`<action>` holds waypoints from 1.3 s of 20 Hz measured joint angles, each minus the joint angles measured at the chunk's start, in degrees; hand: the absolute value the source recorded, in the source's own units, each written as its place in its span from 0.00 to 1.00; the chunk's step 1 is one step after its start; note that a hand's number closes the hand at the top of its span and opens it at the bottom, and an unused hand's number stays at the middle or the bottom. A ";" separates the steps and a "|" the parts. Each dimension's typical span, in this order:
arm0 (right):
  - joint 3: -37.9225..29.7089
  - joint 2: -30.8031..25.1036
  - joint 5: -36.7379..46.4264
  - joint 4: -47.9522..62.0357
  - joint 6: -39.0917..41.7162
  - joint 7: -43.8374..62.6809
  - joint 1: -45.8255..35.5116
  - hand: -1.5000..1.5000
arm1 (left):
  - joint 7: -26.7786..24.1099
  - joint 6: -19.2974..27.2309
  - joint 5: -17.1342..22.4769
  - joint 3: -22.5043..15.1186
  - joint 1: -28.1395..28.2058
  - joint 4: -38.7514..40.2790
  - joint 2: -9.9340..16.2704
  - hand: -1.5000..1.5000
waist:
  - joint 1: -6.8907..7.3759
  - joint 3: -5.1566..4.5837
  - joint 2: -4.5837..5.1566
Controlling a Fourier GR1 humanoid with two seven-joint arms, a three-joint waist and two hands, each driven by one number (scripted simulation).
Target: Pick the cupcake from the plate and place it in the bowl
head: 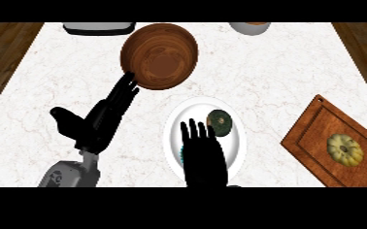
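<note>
A dark green-brown cupcake sits on the right part of a white plate near the counter's front. My right hand lies over the plate, coming in from the lower edge. It is open with straight fingers, whose tips are just left of the cupcake, and it hides much of the plate's middle. A round wooden bowl stands behind the plate, towards the back. My left hand is open at the left, its fingertips reaching the bowl's lower left rim.
A wooden cutting board lies at the right edge with a yellow squash-like thing on it. At the back edge are a grey-white object and a white vessel. Bare marble lies between bowl and board.
</note>
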 measured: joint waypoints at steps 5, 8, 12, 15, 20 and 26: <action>0.83 0.08 0.26 2.55 -1.64 0.09 -0.81 0.00 | -0.28 -1.16 -0.69 0.70 -0.08 0.75 -0.48 0.50 | 0.06 0.00 0.05; 0.14 0.14 0.72 3.89 -2.55 -0.43 -1.24 0.00 | -0.30 -1.25 -1.32 1.18 -0.38 1.25 -1.03 0.50 | 0.02 0.01 0.05; -0.76 0.29 1.85 6.32 -3.93 -1.74 -0.87 0.00 | -1.05 -2.30 -2.07 1.38 1.51 0.73 -1.34 0.50 | 0.05 0.01 0.05; -1.34 0.35 2.33 8.13 -5.05 -2.64 -0.82 0.00 | -1.24 -3.32 -2.45 1.99 1.96 0.77 -1.44 0.50 | 0.04 0.01 0.05; 0.58 0.40 1.61 11.91 -9.27 -2.51 -2.01 0.00 | -0.94 -4.15 -2.87 3.08 1.18 1.48 -2.25 0.50 | 0.12 0.01 0.10; -0.72 0.69 3.11 15.63 -12.39 -6.88 -2.63 1.00 | 0.73 -4.53 -4.00 3.86 0.83 0.42 -3.57 0.50 | 0.04 0.02 0.06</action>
